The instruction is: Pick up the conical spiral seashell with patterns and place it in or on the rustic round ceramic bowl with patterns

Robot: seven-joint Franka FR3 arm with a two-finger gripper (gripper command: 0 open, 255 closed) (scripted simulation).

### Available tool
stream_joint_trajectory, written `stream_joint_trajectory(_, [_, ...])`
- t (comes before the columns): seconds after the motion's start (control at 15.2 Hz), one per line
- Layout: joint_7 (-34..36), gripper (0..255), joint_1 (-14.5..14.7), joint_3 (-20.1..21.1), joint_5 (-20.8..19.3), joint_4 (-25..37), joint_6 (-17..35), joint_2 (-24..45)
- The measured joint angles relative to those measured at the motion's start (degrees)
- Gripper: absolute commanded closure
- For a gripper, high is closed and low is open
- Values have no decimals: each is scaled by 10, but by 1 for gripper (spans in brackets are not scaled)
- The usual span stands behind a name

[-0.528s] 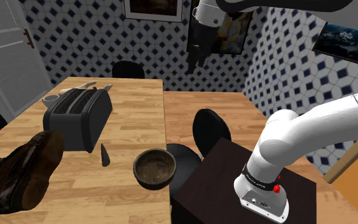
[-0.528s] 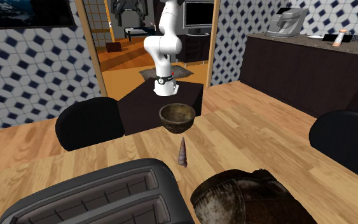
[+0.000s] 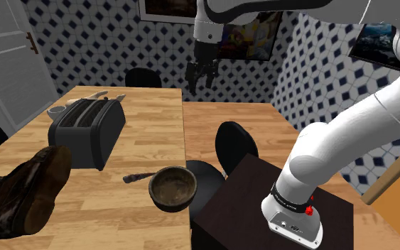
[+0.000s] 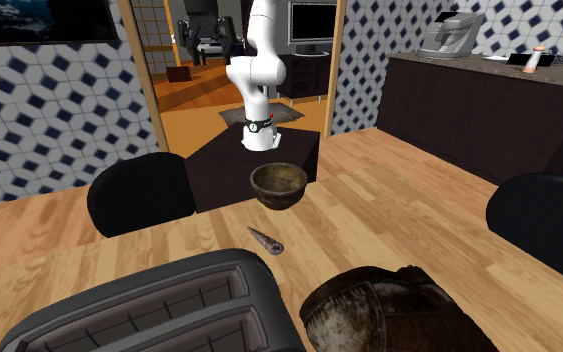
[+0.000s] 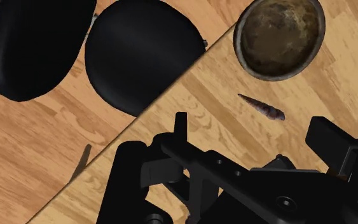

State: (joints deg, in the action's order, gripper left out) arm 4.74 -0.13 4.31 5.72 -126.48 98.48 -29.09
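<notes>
**Shell Flat on the Table, Gripper Empty Overhead**

Find the gripper (image 3: 200,77) high above the wooden table (image 3: 148,113), out toward the patterned wall in the shoulder view. Hangs pointing down, its two black fingers spread apart, clasping nothing.

Look for the seashell (image 3: 138,176) well below it, lying on its side on the table top: a slim, dark, mottled cone. Sits just to the shoulder view's left of the brown bowl (image 3: 172,188), close to its rim.

From the wrist view, see the seashell (image 5: 262,107) lying apart from the bowl (image 5: 279,37), on bare wood.

Note the bowl upright near the table's edge, close to the dark stand (image 3: 262,188). Note too a dark toaster (image 3: 84,131) and a brown boot (image 3: 20,192) farther along the table.
</notes>
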Motion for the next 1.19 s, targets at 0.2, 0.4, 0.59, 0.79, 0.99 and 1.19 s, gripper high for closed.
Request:
stream_joint_trajectory(0.2, [51, 0, 0, 11, 31, 27, 4, 69])
stream_joint_trajectory(0.4, [97, 0, 1, 17, 62, 64, 5, 142])
stream_joint_trajectory(0.59, [137, 0, 2, 21, 95, 95, 8, 210])
stream_joint_trajectory(0.79, [174, 0, 2, 22, 128, 130, 14, 283])
stream_joint_trajectory(0.99, [210, 0, 6, 26, 165, 156, 24, 347])
stream_joint_trajectory(1.19, [244, 0, 6, 27, 201, 207, 20, 421])
